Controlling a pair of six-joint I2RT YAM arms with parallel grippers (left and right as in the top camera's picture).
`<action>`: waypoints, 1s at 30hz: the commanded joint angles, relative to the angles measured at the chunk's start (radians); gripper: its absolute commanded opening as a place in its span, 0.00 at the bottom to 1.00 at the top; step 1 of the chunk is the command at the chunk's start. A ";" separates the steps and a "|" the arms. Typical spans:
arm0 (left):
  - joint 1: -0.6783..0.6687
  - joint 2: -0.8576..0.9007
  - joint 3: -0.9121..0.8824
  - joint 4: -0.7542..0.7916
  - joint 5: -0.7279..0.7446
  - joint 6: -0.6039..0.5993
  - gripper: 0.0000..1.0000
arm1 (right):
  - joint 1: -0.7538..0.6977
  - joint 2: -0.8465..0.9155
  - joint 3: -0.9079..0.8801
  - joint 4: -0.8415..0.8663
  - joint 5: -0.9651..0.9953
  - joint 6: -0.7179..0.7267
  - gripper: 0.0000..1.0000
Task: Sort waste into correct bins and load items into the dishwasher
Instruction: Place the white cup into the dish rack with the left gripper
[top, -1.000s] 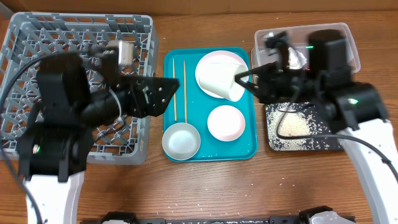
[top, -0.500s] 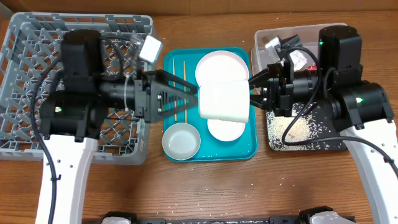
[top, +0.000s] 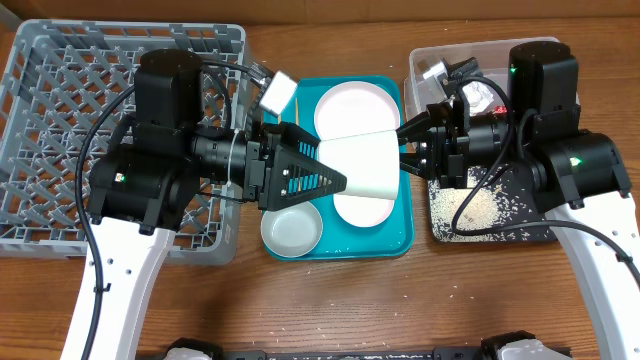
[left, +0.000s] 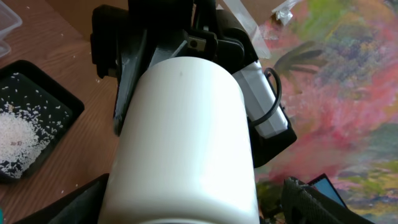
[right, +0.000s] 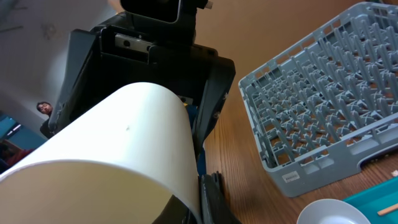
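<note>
A white cup (top: 365, 165) hangs on its side above the teal tray, between both grippers. My right gripper (top: 405, 150) is shut on its rim, one finger inside and one outside, as the right wrist view (right: 200, 205) shows. My left gripper (top: 335, 175) is open with its fingers either side of the cup's base; in the left wrist view the cup (left: 186, 137) fills the space between them. The pink-white plate (top: 350, 108), the small pale bowl (top: 362, 208), the grey-blue bowl (top: 290, 228) and the chopsticks (top: 297, 108) lie on the tray. The grey dish rack (top: 60, 100) is at the left.
The teal tray (top: 400, 235) lies mid-table. The clear tub (top: 560, 55) at the back right holds a white napkin (top: 488, 95). The black tray (top: 480, 205) in front of it holds rice grains. The rack also shows in the right wrist view (right: 317, 93).
My right gripper carried the cup from over the plate to mid-tray. My left arm swung over from the rack and its open fingers now flank the cup's base.
</note>
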 joint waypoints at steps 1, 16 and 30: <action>-0.023 -0.005 0.017 0.006 -0.043 0.019 0.84 | 0.022 -0.001 0.010 0.002 0.029 -0.003 0.04; -0.024 -0.006 0.017 0.005 -0.106 0.019 0.41 | 0.018 -0.003 0.010 -0.028 0.081 -0.004 0.41; 0.384 -0.122 0.017 -0.566 -1.184 0.061 0.45 | -0.165 -0.070 0.010 -0.250 0.249 0.022 0.66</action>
